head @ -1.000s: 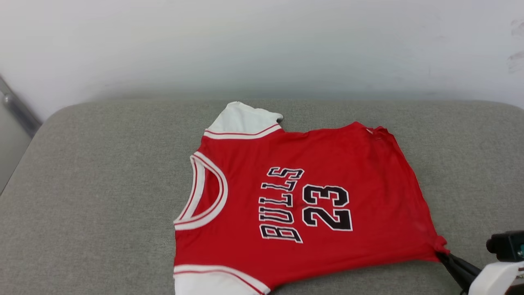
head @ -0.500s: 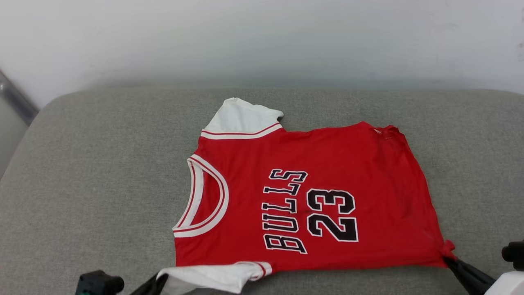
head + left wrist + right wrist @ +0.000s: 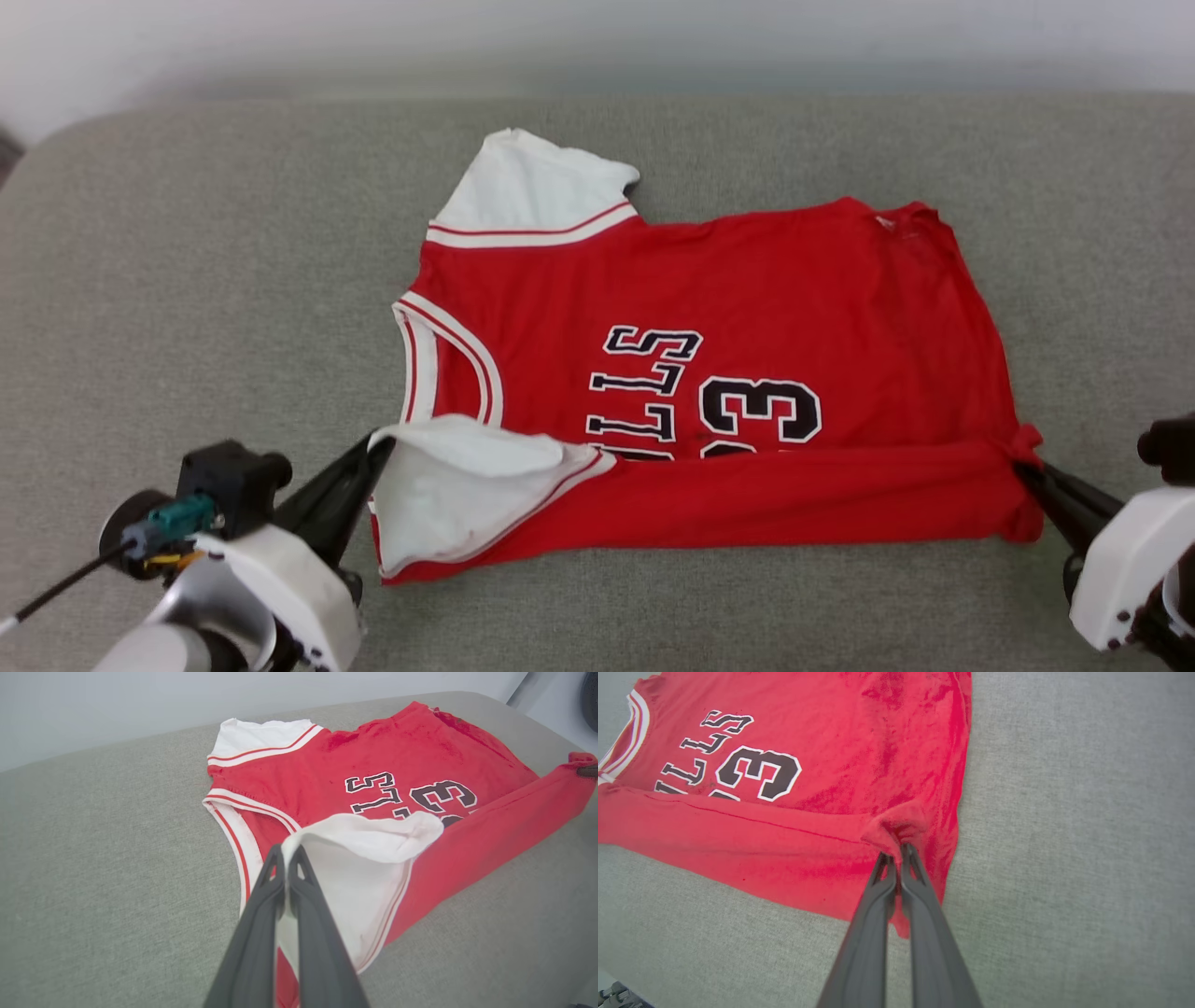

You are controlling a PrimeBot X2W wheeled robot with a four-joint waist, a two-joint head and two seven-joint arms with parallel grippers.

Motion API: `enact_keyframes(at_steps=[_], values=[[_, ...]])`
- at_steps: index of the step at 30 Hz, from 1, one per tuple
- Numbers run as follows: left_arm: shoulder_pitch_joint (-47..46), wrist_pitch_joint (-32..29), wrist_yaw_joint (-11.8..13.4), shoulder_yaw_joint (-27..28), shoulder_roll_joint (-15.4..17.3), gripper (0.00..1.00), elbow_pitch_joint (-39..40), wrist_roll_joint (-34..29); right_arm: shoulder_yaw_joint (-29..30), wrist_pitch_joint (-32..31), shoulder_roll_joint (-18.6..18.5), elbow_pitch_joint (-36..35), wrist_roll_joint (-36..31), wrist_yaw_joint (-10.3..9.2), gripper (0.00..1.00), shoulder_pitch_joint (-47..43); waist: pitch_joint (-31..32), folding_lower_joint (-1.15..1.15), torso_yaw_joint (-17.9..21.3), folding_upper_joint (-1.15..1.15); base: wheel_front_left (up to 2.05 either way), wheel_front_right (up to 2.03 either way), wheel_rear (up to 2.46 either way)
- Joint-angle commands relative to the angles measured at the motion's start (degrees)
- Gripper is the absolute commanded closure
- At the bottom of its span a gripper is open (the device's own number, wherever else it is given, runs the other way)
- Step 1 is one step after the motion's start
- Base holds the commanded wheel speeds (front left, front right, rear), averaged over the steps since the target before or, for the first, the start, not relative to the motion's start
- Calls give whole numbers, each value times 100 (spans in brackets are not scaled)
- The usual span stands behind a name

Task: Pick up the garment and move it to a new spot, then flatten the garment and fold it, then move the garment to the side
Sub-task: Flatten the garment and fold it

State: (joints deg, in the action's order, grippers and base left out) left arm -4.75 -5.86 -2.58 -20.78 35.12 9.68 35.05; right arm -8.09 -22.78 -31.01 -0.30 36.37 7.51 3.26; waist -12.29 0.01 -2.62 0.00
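While both grippers are clamped on cloth, entries run as follows. Item 1, garment [image 3: 747, 280]: red jersey-type shirt, white sleeves, striped trim, spread on grey cushion [image 3: 187, 280] betw. the two grippers, lettered side up. Its near edge is raised & turned over onto the body as one long red fold running from left gripper [image 3: 378, 448] tips to right gripper [image 3: 1022, 467] tips. Item 2, left gripper: jaws pressed together, pinching edge of near white sleeve [image 3: 457, 485]. The sleeve bulges open just beyond the tips, inner face showing, w/ neckline trim [image 3: 448, 364] just past it. Item 3, right gripper: jaws pressed together, nipping a small bunched corner of red hem, fabric puckered right at the tips. Item 4, black lettering [image 3: 756, 411] w/ white outline: ahead of right gripper's tips, over toward left gripper, lower part of letters & number hidden under the fold. Item 5, far white sleeve [image 3: 523, 187]: flat on cushion, well beyond left gripper's tips. Remaining shirt body approx. flat, minor wrinkles, farther hem corner a bit crumpled. Item 6, pale wall [image 3: 560, 37]: behind cushion, far past both grippers.
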Motion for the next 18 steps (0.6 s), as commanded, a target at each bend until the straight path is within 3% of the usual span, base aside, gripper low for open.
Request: enact_keyframes(at_steps=[1, 14, 15, 16, 17, 18], values=[[-131, 33, -26, 1, -42, 100, -53, -17, -6, -17, 45, 29, -25, -4, 100, 122, -230, -1, 25, 0, 0, 0, 0], [-1245, 215, -193, -374, -445, 100, -1670, -360, -267, -355, 178, 585, -497, -3, 100, 895, -729, -1, -37, 0, 0, 0, 0], [-1291, 254, -181, -397, -486, 86, -1795, -392, -286, -369, 197, 639, -512, -3, 82, 913, -710, -1, -37, 0, 0, 0, 0], [-1328, 304, -163, -419, -522, 60, -1905, -429, -272, -354, 223, 693, -543, -3, 28, 931, -678, -1, -36, 0, 0, 0, 0], [-1345, 359, -155, -447, -568, 37, -2020, -457, -233, -374, 278, 769, -537, -5, 0, 932, -631, -1, -34, 0, 0, 0, 0], [-1336, 417, -142, -449, -635, 0, -2136, -429, -264, -406, 295, 796, -564, -4, 0, 931, -579, -1, -32, 0, 0, 0, 0]])
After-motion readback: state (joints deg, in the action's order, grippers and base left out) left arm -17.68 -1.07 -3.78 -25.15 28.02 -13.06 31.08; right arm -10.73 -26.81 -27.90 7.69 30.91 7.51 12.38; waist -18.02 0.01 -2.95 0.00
